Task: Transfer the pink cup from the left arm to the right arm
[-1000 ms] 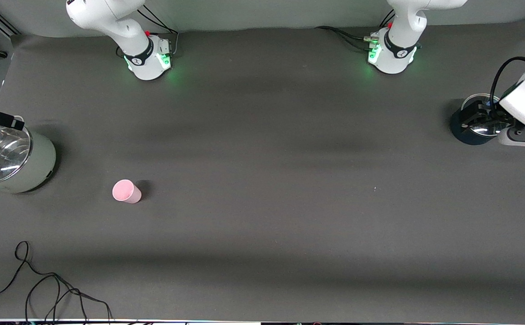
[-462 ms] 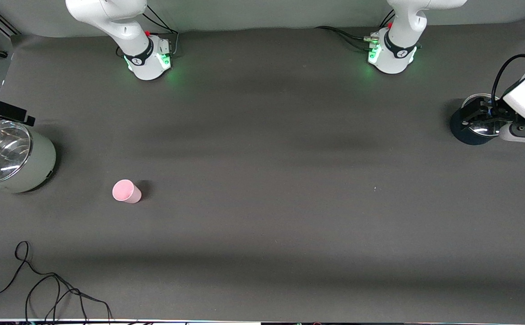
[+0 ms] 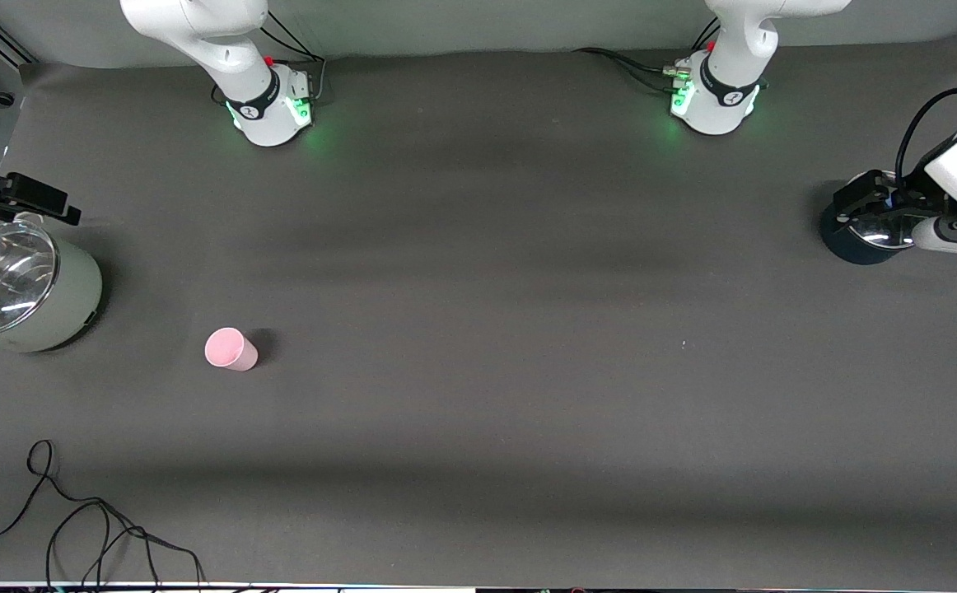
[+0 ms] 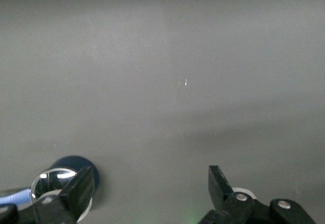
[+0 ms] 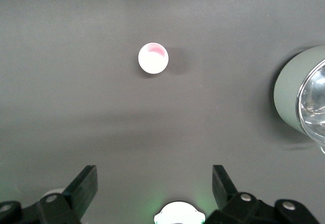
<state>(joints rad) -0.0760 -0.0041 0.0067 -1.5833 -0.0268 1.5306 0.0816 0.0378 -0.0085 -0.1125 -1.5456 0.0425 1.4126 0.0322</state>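
The pink cup (image 3: 231, 349) (image 5: 153, 58) stands upright with its mouth up on the dark table, toward the right arm's end, and nothing touches it. My right gripper (image 3: 34, 202) (image 5: 154, 186) hangs open and empty at the rim of a grey-green pot (image 3: 67, 309), well apart from the cup. At the other end of the table, my left gripper (image 3: 861, 202) (image 4: 151, 186) is open and empty over a dark blue pot (image 3: 845, 243). The cup does not show in the left wrist view.
The grey-green pot (image 5: 292, 99) and the dark blue pot (image 4: 76, 164) both carry glass lids. A loose black cable (image 3: 83, 527) lies at the table's front edge near the right arm's end. The arm bases (image 3: 268, 111) glow green along the back.
The right gripper has drifted off the grey-green pot's lid toward the bases' side. The left gripper has shifted slightly the same way. The cup has not moved.
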